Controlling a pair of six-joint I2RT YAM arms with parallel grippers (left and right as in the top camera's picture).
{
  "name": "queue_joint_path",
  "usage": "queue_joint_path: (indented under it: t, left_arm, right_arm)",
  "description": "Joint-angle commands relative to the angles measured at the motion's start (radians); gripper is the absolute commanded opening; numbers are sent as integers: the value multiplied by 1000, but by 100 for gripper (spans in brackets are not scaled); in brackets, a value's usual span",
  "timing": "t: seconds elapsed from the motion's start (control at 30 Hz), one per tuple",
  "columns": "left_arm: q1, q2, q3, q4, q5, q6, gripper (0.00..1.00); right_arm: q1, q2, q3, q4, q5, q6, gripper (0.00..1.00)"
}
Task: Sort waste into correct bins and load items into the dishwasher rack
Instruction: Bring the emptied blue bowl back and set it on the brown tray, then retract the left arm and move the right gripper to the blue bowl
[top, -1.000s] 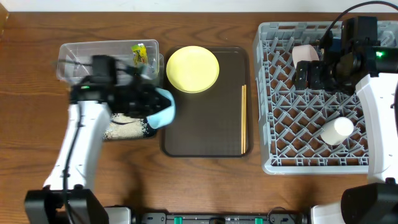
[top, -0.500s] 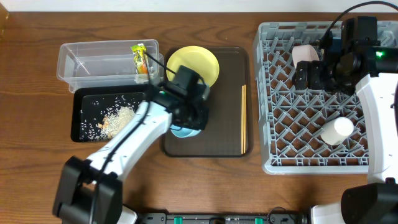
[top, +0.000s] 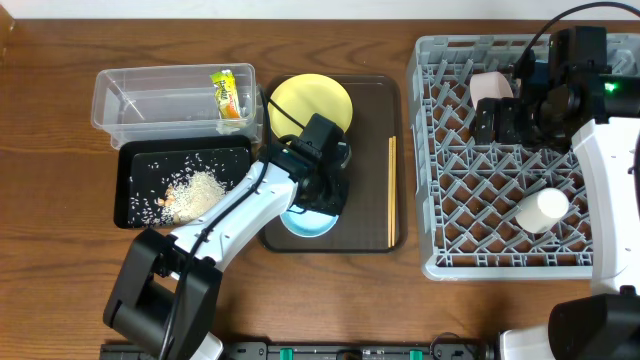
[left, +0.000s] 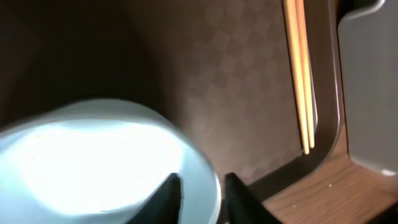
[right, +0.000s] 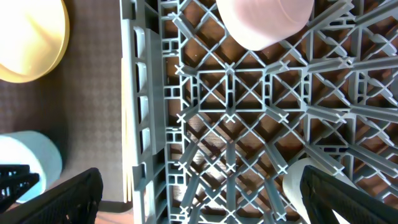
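Observation:
My left gripper (top: 320, 196) is opening at the rim of the light blue bowl (top: 308, 222), low over the front of the brown serving tray (top: 370, 130). In the left wrist view one finger is inside and one outside the bowl (left: 93, 155) at the gripper (left: 200, 182). The yellow plate (top: 310, 105) and chopsticks (top: 391, 190) lie on that tray. Rice scraps (top: 195, 192) lie in the black tray (top: 135, 160). The wrapper (top: 227, 90) is in the clear tub (top: 150, 100). My right gripper (top: 497, 120) is open over the grey rack (top: 470, 190), which holds the pink bowl (top: 490, 85) and white cup (top: 541, 210).
The right wrist view shows the rack's left wall (right: 143, 106), the pink bowl (right: 264, 18), the cup (right: 298, 180) and the open gripper (right: 202, 199) above the lattice. The chopsticks (left: 298, 68) lie near the serving tray's right rim.
My left arm carried the blue bowl from over the black tray rightward to the front of the brown tray. Rice now shows in the black tray. The right arm stayed still.

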Motion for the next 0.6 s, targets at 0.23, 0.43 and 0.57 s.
queue_joint_path:
  t: [0.23, 0.43, 0.57]
  left_arm:
    - [82, -97, 6, -48, -68, -8, 42]
    - [272, -293, 6, -169, -174, -8, 51]
    - [455, -403, 6, -230, -173, -49, 60]
  right_arm:
    - [21, -4, 3, 29, -86, -15, 99]
    - [122, -4, 3, 63, -86, -21, 99]
    - [237, -2, 3, 99, -85, -28, 99]
